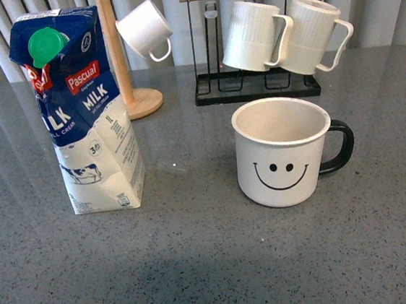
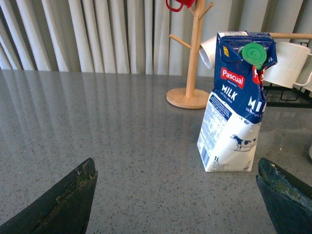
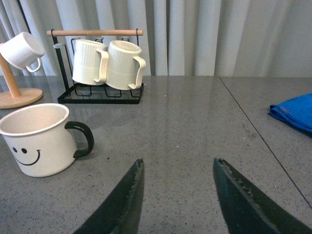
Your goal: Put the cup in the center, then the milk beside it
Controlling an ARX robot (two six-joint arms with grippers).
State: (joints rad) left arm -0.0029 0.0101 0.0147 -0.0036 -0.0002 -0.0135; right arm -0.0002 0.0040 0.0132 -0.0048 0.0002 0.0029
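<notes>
The cup [image 1: 283, 151], a wide white mug with a black smiley face and black handle, stands upright on the grey table, right of centre. It also shows in the right wrist view [image 3: 40, 139]. The milk [image 1: 82, 110], a tall blue-and-white Pascual carton with a green cap, stands at the left. It also shows in the left wrist view [image 2: 236, 102]. My left gripper [image 2: 176, 168] is open and empty, short of the carton. My right gripper [image 3: 178, 163] is open and empty, to the right of the cup. Neither arm shows in the front view.
A black rack [image 1: 258, 87] holds two ribbed white mugs [image 1: 285, 36] behind the cup. A wooden mug tree [image 1: 125, 66] with a small white cup [image 1: 145, 30] stands behind the carton. A blue cloth [image 3: 295, 112] lies far right.
</notes>
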